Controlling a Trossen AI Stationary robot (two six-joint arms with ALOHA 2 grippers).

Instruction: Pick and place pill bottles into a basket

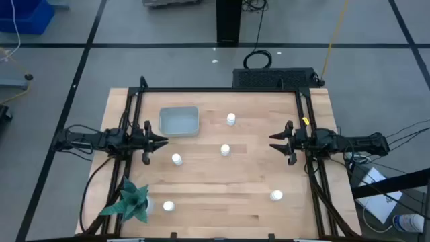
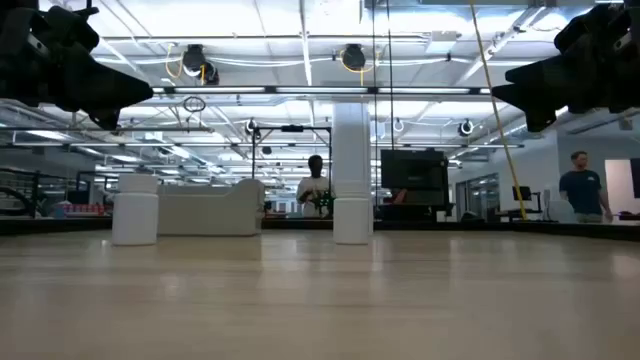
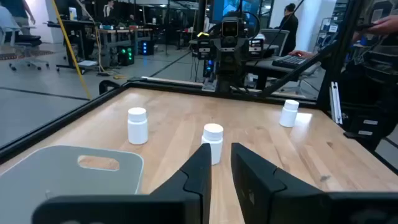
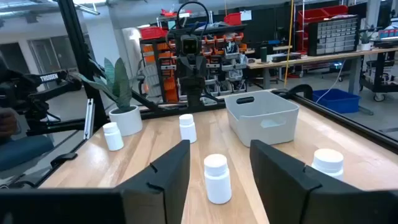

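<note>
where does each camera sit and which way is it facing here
High: above the table, straight down; both arms, left gripper, right gripper.
Low: at tabletop height, level into the room; dark arm parts in the upper corners.
Left wrist: across the table toward the right arm; own fingers nearly together.
Right wrist: toward the left arm; own fingers apart.
Shared: both wrist views show the basket and the centre bottle.

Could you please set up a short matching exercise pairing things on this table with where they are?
Things:
1. basket
2. plant
3. left gripper
4. right gripper

Places:
a. at the table's right edge, empty
b. at the front left corner
c. just below the basket in the high view, nearly shut
d. far left part of the table, nothing in it

Pairs: 1-d, 2-b, 3-c, 4-a
</note>
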